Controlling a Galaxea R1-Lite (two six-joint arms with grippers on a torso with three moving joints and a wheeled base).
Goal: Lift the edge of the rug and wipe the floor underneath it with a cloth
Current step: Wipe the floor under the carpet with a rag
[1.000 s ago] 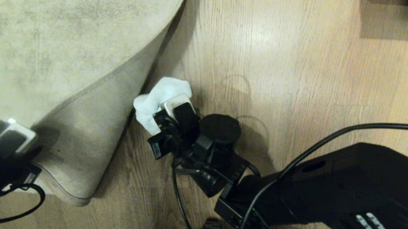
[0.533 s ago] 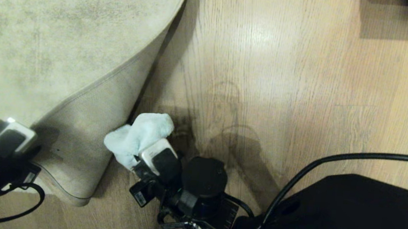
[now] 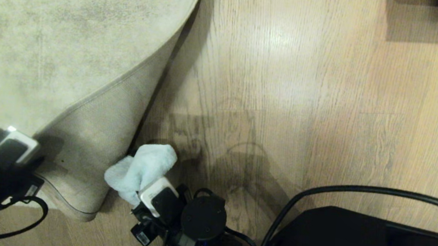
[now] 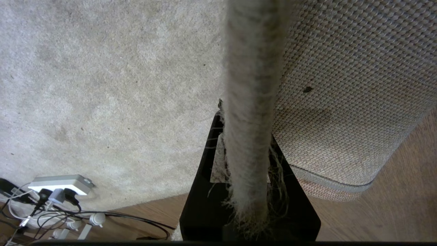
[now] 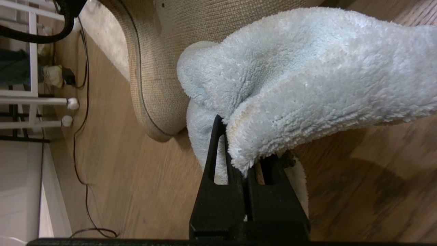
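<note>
At the left of the head view the left hand [image 3: 14, 144] is clamped on the rug edge [image 3: 100, 94], holding the corner folded up and back so the woven tan backing [image 3: 96, 144] faces upward; its wrist view shows the border [image 4: 251, 136] pinched between the closed fingers. The lifted flap's fold line runs diagonally, from the near left up toward the far middle of the floor [image 3: 284, 85], and the strip of planks it uncovers lies just along the right side of that line. Moving right, the cloth [image 3: 141, 167] hangs bunched beside the flap, touching or nearly touching the backing, held up well off the floor near the robot. The right hand [image 3: 154, 196] is shut tight on the cloth, with the fluffy pile [image 5: 290, 75] spilling over its fingers [image 5: 218, 164]. By my reading the right arm is the wiping arm and the nearer one: the uncovered floor runs away from it along the fold, so strokes should follow that diagonal, close under the raised backing.
</note>
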